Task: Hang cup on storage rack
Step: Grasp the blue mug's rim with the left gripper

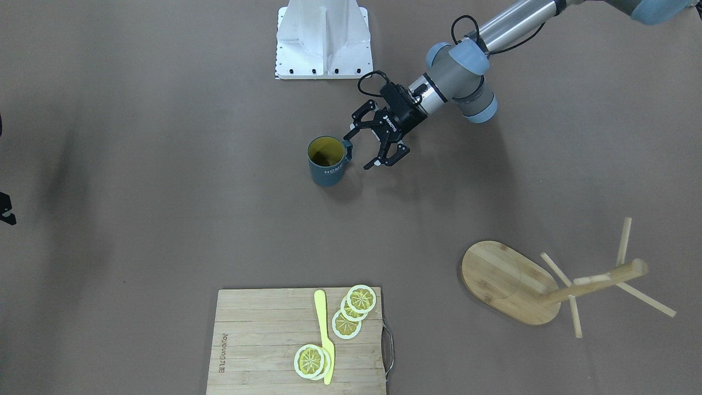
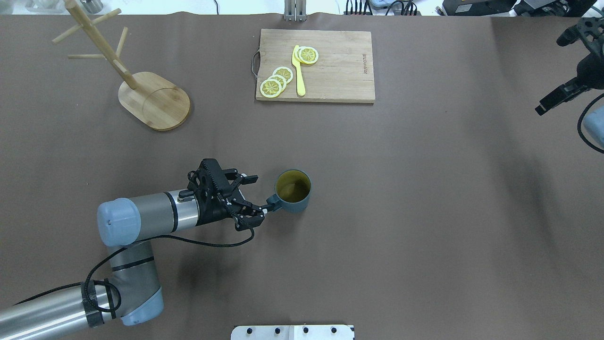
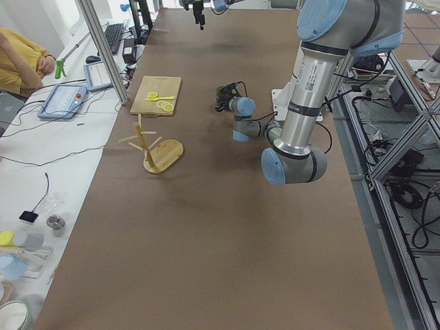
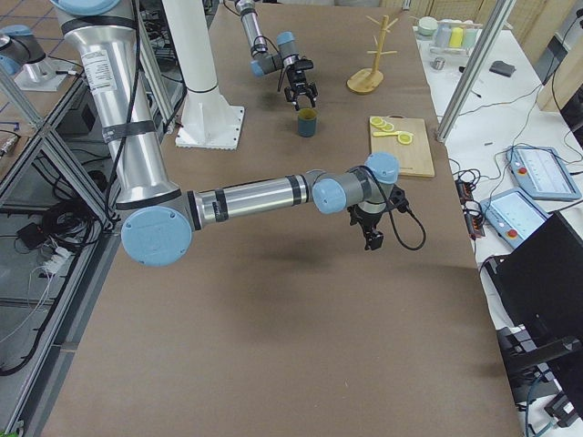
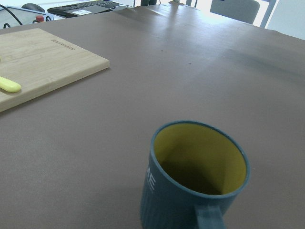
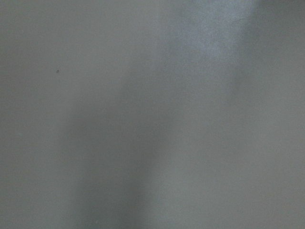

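Observation:
The dark teal cup (image 1: 328, 167) stands upright mid-table, yellow inside, its handle turned toward my left gripper (image 1: 359, 152). That gripper is open, its fingertips on either side of the handle without closing on it. The overhead view shows the cup (image 2: 293, 191) and the left gripper (image 2: 258, 198) the same way. The left wrist view shows the cup (image 5: 190, 191) close below. The bamboo storage rack (image 1: 507, 280) stands far off on the robot's left with bare pegs; it also shows in the overhead view (image 2: 155, 101). My right gripper (image 2: 552, 75) is open and empty at the table's far right.
A slatted cutting board (image 2: 330, 71) with lemon slices (image 2: 276, 81) and a yellow knife (image 2: 298, 71) lies at the far middle. The white robot base plate (image 1: 323, 44) sits at the near edge. The right wrist view shows only blurred table surface.

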Controlling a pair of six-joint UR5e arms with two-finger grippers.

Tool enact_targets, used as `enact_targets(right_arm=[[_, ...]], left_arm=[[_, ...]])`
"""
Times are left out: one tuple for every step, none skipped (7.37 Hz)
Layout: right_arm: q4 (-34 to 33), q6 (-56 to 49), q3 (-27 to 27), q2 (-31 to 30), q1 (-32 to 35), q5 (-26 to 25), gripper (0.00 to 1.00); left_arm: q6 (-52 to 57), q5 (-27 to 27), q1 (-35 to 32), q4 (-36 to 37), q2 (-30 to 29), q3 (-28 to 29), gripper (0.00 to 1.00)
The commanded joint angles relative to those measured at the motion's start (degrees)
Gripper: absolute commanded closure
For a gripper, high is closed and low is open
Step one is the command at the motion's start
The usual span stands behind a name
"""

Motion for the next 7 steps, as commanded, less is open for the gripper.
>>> enact_targets(right_arm=[[0.0, 0.03, -0.33, -0.02, -0.01, 0.0, 0.0], [0.0, 0.2, -0.42, 0.06, -0.01, 0.0, 0.0], [0.0, 0.29, -0.43, 0.15, -0.01, 0.0, 0.0], [0.0, 0.29, -0.34, 0.24, -0.01, 0.0, 0.0], [0.0, 0.29, -0.42, 0.24, -0.01, 0.0, 0.0], [0.0, 0.29, -0.51, 0.24, -0.01, 0.0, 0.0], [0.0, 0.29, -0.69, 0.24, -0.01, 0.0, 0.0]], left_arm=[[0.99, 0.25, 0.74, 0.07, -0.19, 1.06, 0.18], [0.99, 0.34, 1.52, 0.16, -0.28, 1.06, 0.18], [0.99, 0.34, 1.97, 0.16, 0.07, 1.06, 0.18], [0.9, 0.25, 2.06, 0.33, -0.27, 1.06, 0.22], [0.99, 0.25, 2.15, 0.51, -0.28, 1.15, 0.33], [0.99, 0.34, 2.15, 0.6, -0.28, 1.24, 0.41], [0.9, 0.25, 2.15, 0.77, -0.19, 1.24, 0.68]])
